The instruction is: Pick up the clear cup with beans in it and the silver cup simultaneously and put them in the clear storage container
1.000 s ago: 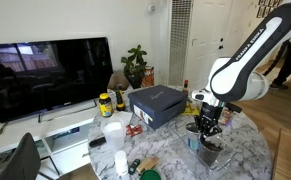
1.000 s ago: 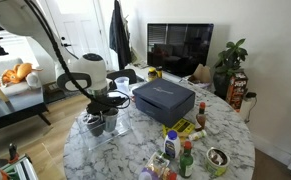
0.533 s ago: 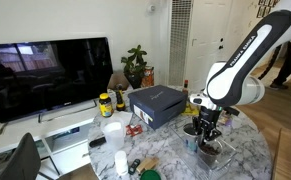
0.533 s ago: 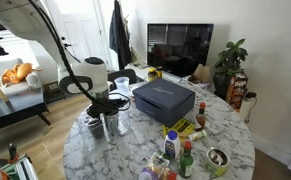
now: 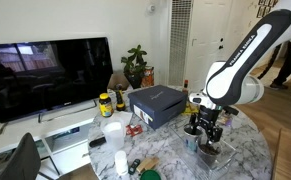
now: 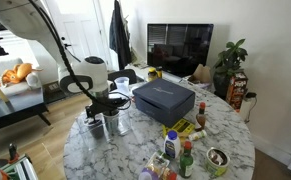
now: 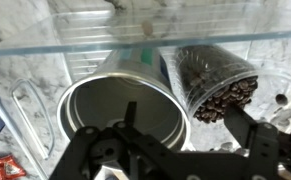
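At the desk's left edge in an exterior view: yellow black-lidded jar (image 5: 105, 103), upright. White cup (image 5: 113, 133) just in front of it, toward the near edge.

Mid-desk, toward the far edge: dark blue box (image 5: 157, 104), sitting flat on the marble desk (image 5: 170, 165).

Right of the box, near the desk's right edge: white arm (image 5: 240, 62) bends over and down. The gripper (image 5: 207, 138) points straight down, low over the desk. Cups under it are small but can be told apart in this view.

Wrist view, left to right:
- Clear storage container (image 7: 65, 48): its transparent far wall runs across the top of the picture, and a side wall shows at the left margin. Marble is visible through it.
- Silver cup (image 7: 85, 120): upright, mouth toward the camera, grey inside, within the container's outline.
- Clear cup with beans (image 7: 220, 88): upright, just beside the silver cup on its right, rims touching or nearly so. Brown beans show through the wall.

End effector: jaws stand apart, straddling the cups' adjoining walls. One dark finger (image 7: 128, 112) reaches down inside the silver cup and the other sits at the bean cup's open mouth. Cannot tell whether the fingers press on the cup walls or hang loose. Cannot tell whether the cup bases rest on the container floor.
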Controlling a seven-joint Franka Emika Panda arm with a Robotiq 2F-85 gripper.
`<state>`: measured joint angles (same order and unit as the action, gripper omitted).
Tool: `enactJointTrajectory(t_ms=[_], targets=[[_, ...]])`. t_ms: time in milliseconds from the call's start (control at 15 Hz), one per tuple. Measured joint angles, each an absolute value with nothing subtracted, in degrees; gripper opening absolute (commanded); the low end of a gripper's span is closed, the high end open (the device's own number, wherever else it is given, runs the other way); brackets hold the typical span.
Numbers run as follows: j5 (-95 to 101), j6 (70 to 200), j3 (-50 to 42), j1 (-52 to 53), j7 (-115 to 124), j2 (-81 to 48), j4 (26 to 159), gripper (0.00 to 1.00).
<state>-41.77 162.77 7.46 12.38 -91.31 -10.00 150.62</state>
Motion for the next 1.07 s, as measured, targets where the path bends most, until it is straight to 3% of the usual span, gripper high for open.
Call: enactJointTrajectory(t_ms=[533,1067], targets=[[-35.96,159.43,7.65,10.98,-87.61,-2.74,151.85,1.00],[-27.90,145.32,6.44,9.00,-65.12,9.59,153.01,1.00]])
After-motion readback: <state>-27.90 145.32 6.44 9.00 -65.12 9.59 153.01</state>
